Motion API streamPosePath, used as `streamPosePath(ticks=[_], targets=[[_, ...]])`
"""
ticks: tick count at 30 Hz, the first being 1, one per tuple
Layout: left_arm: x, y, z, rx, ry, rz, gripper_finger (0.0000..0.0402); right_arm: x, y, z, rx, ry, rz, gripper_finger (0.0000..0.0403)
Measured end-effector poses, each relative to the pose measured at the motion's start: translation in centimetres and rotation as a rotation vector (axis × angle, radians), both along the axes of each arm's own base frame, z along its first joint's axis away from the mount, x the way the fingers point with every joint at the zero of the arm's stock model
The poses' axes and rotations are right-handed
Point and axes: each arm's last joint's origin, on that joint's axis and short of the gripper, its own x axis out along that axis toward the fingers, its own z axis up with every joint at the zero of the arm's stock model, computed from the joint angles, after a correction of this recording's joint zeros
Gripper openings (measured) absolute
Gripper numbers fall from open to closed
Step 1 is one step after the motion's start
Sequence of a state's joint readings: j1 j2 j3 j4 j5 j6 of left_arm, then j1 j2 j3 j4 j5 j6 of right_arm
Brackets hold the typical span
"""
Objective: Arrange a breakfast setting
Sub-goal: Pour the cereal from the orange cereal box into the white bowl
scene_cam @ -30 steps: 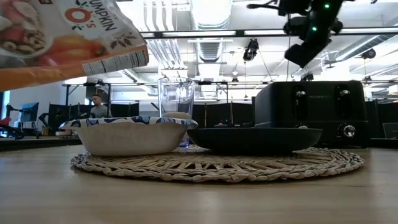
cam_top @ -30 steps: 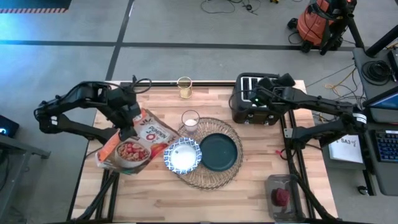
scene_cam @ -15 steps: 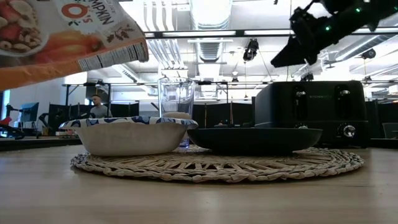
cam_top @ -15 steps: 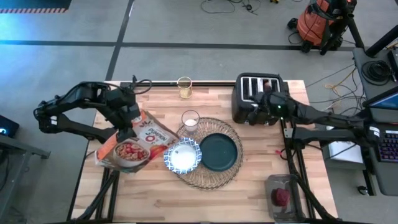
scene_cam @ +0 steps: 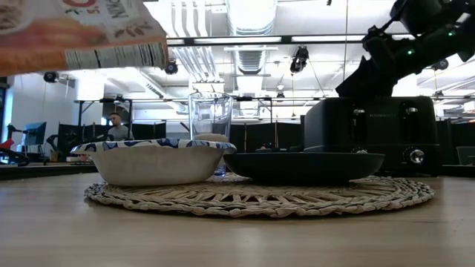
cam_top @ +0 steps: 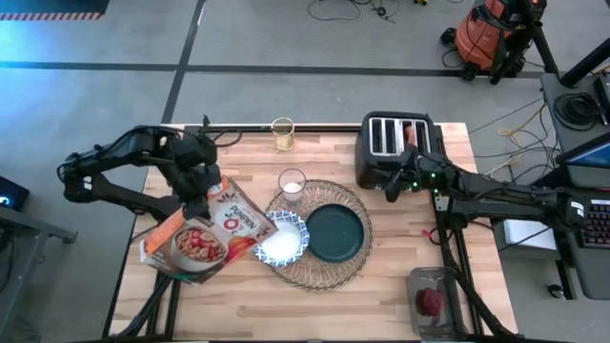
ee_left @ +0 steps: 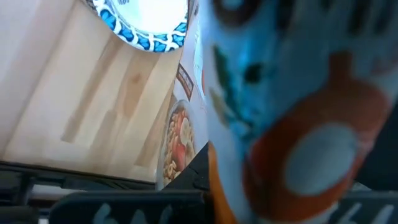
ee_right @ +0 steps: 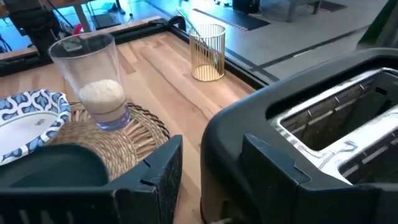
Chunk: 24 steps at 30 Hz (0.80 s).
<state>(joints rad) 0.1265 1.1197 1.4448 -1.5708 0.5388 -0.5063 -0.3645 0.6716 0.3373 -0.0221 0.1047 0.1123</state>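
Breakfast setting on butcher-block table [cam_top: 400,267]; both arms engaged.
Woven placemat [cam_top: 329,272] carries teal plate [cam_top: 335,232], patterned bowl [cam_top: 282,240], clear glass [cam_top: 292,184]; left gripper [cam_top: 198,202] clamped on cereal bag [cam_top: 195,243] beside bowl; right gripper [ee_right: 208,171] fingers apart, at toaster [cam_top: 386,152] front.

Bowl [cam_top: 280,240] left of plate [cam_top: 335,232] on placemat [cam_top: 348,268]; glass [cam_top: 291,185] behind bowl; toaster [cam_top: 386,148] right-rear of placemat.
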Motion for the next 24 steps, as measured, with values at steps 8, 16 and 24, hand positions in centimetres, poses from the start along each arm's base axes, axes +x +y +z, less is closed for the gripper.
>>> streamPosePath(ticks=[8,16,24], targets=[[3.2,0.1,-1.5,-0.125,0.117,-0.007,0.0,0.0,0.0,0.0,0.0,0.002,-0.001,0.0155],[4.8,0.3,-2.5,-0.139,0.183,0.008,0.0,0.0,0.0,0.0,0.0,0.002,0.0,0.0158],[5.9,0.4,-3.3,-0.189,0.284,0.092,0.0,0.0,0.0,0.0,0.0,0.001,-0.001,0.0158]])
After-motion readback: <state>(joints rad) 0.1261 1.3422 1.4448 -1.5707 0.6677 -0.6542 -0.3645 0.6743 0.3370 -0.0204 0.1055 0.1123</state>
